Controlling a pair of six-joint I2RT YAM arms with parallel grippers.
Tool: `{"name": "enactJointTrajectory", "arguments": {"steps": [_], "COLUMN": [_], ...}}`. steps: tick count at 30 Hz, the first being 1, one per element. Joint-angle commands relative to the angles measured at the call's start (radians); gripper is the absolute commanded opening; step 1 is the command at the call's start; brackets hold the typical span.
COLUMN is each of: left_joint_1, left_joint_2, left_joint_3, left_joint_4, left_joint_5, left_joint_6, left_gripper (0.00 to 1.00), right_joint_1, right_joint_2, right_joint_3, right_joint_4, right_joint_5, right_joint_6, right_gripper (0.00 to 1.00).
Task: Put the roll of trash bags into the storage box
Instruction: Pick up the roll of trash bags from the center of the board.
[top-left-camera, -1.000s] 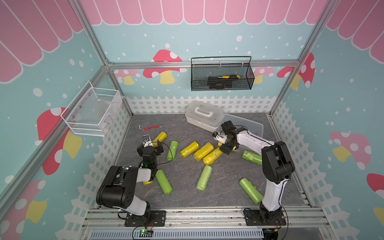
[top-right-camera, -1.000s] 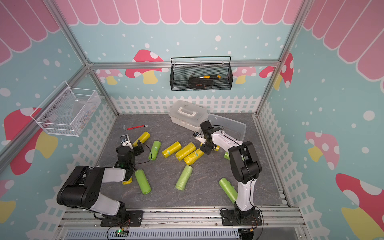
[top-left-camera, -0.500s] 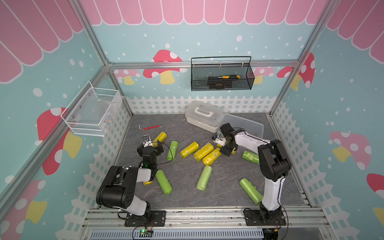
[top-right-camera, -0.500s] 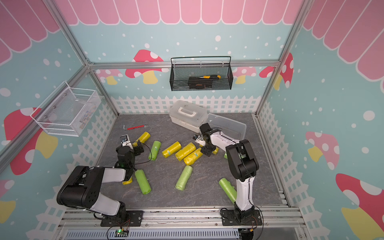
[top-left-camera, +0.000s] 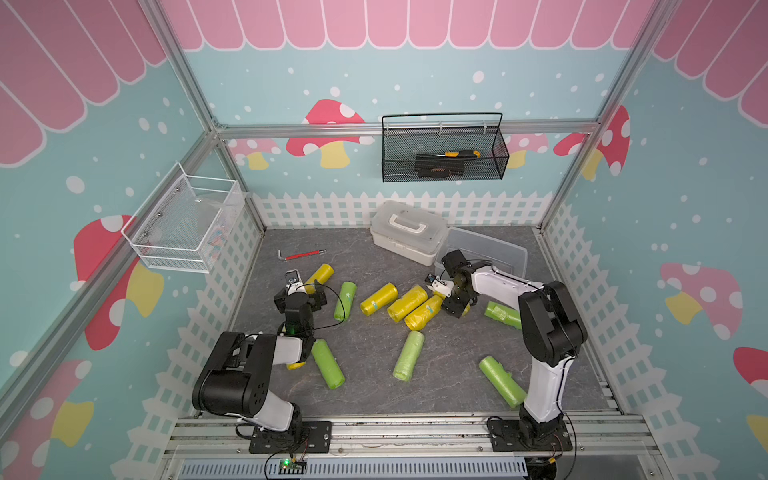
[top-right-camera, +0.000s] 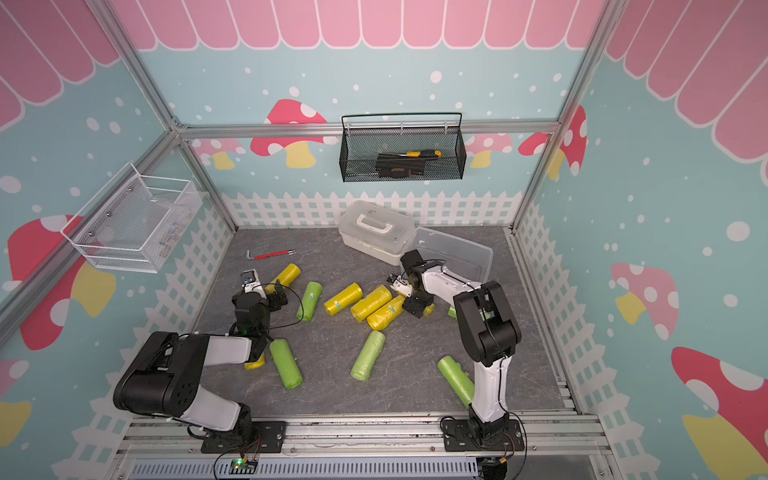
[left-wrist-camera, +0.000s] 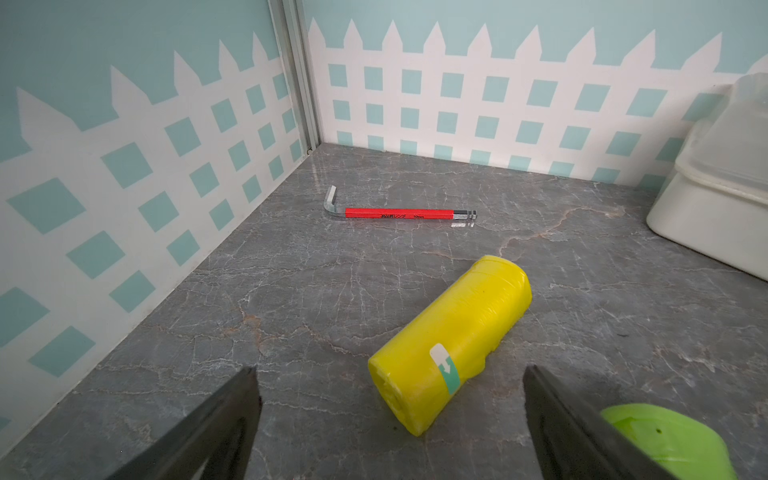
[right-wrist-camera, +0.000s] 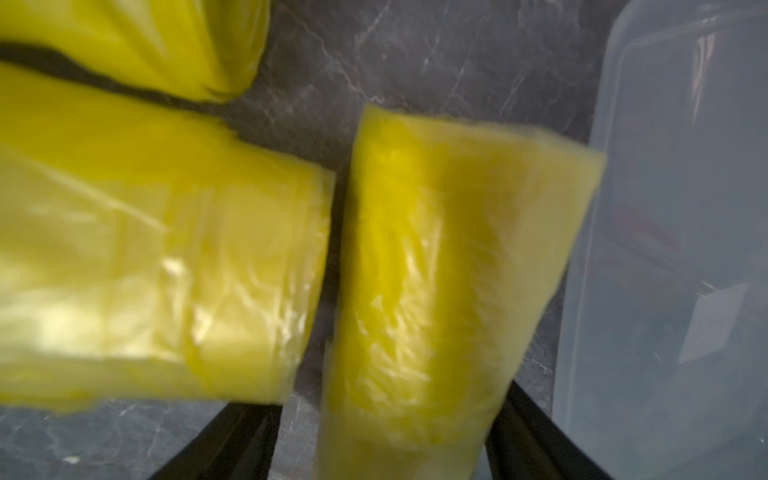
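The right pincer stands spread around a yellow roll. One finger lies against the wrap, while a strip of table shows between the other finger and the roll. I judge this a grip that is closing, not yet a pinch. The roll's long axis runs straight ahead out of the gap, so the jaws close across its width. A neighbour roll lies just beside it, its end toward the roll's flank. On the opposite flank runs the wall of the clear box, close by but not touching.

In a top view the right pincer hides nearly all of the roll. The clear box sits near, at one o'clock from it, with nothing visible inside. The carry should therefore be short: up, then toward one o'clock. The right arm is plainly the nearer one. The left pincer, fingers wide apart and holding nothing, hovers well apart toward nine o'clock, facing a spare roll.

Against a second ago, the right pincer has dropped lower and slid slightly toward six o'clock onto the roll, its fingers drawn closer. The left arm and the loose rolls lie as they did.
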Motion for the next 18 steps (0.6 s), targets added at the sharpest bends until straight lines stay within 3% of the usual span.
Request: {"name": "enactJointTrajectory", "arguments": {"steps": [1, 7, 18], "left_joint_1": [-0.005, -0.005, -0.004], "left_joint_2": [0.003, 0.003, 0.003], "left_joint_3": [0.006, 0.006, 0.006], "left_joint_4": [0.019, 0.019, 0.019], "left_joint_5": [-0.011, -0.012, -0.011], "left_joint_6": [0.015, 0.016, 0.016], "left_gripper": [0.99, 0.99, 0.99], "right_joint_1": [0.008, 0.008, 0.005], "right_joint_2": [0.028, 0.048, 0.003], "right_joint_3": [0.035, 0.044, -0.004], "right_joint_4": [-0.021, -0.016, -0.008], "right_joint_5": [-0.015, -0.019, -0.009], "right_joint_6": [0.027, 0.024, 0.031], "right_gripper": [0.74, 0.69, 0.5]}}
